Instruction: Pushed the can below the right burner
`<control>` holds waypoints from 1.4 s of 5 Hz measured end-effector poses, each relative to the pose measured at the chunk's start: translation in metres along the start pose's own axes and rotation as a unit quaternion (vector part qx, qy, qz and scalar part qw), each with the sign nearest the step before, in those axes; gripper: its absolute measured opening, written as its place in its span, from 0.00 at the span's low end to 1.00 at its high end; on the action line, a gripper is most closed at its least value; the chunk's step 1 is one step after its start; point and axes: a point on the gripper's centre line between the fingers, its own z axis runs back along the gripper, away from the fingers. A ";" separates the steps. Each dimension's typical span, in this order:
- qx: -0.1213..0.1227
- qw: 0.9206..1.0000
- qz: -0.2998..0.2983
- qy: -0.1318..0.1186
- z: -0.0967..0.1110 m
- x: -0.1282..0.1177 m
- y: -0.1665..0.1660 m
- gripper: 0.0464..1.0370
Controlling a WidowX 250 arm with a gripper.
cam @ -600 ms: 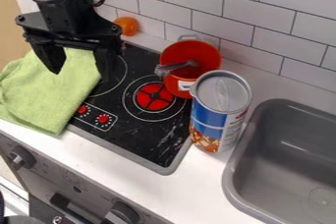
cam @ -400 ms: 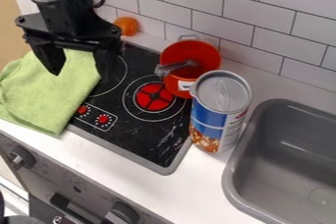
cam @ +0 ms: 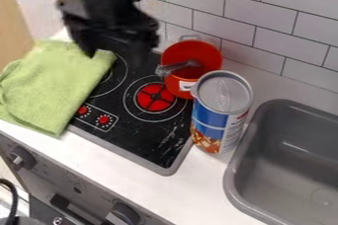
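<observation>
Where tile (cam: 257, 21) meets counter (cam: 198, 189), red burner (cam: 154, 97), sink (cam: 274, 169)

2 obstacles, pot (cam: 206, 58) and sink (cam: 230, 180), flank the can (cam: 221, 120); open counter (cam: 194, 189) in front.

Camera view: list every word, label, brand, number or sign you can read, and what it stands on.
No text is readable.
Print on the can: too small and blurred.
White label on the red pot: too small.
Marks around the red knobs: too small.
</observation>
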 end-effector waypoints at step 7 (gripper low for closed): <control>-0.106 0.977 -0.181 -0.020 -0.030 0.054 -0.139 0.96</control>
